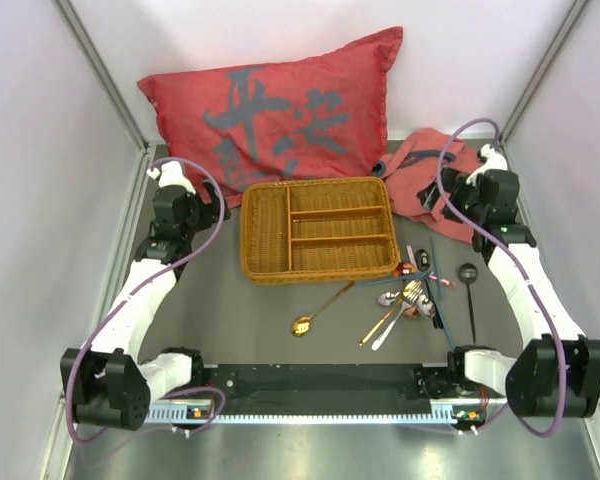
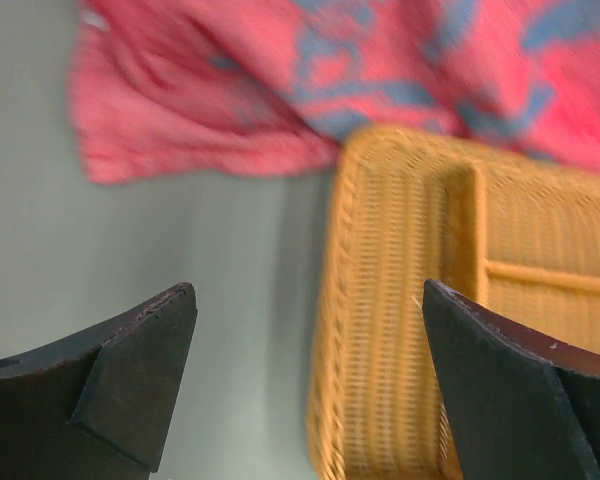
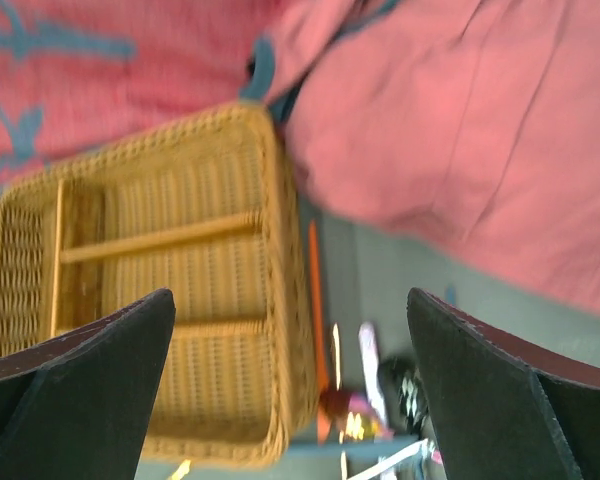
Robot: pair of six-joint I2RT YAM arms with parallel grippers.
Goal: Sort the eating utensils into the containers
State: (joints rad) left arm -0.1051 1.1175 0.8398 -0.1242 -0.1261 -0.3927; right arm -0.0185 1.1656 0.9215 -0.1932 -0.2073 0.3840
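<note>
The left end effector (image 2: 308, 300) and right end effector (image 3: 290, 300) gape wide and empty by the counter's (image 1: 230, 320) left and right edges, flanking the wicker tray (image 1: 320, 275) near the far edge. The utensils (image 1: 408, 296) lie heaped toward the near-right corner, unsorted, likely easiest for the right one.

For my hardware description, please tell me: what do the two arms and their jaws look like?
Both the left arm and the right arm have white links between bulky black joints. A purple cable loops along each. The jaws are matte black wedges.
</note>
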